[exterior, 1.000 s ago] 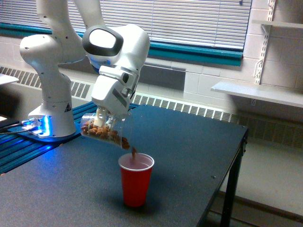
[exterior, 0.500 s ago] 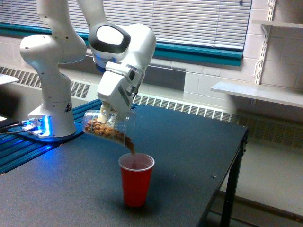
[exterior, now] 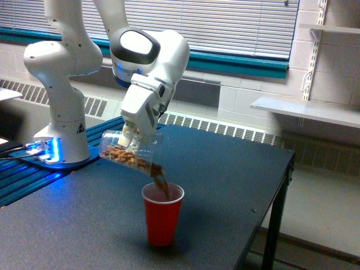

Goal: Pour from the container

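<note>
The container (exterior: 126,151), a clear plastic cup holding brown nut-like pieces, lies tipped almost on its side with its mouth down toward the exterior view's right. My gripper (exterior: 132,139) is shut on it from above. Brown pieces (exterior: 161,183) stream from its lip into the red cup (exterior: 162,214), which stands upright on the dark table just below and to the right of the container's mouth.
The dark table (exterior: 225,185) ends at an edge on the exterior view's right. The arm's white base (exterior: 59,121) stands at the left on a blue-lit mount. A wall shelf (exterior: 306,109) hangs beyond the table at the right.
The gripper has shifted slightly up and to the right and tipped the container further. The trickle of brown pieces has grown into a steady stream into the red cup.
</note>
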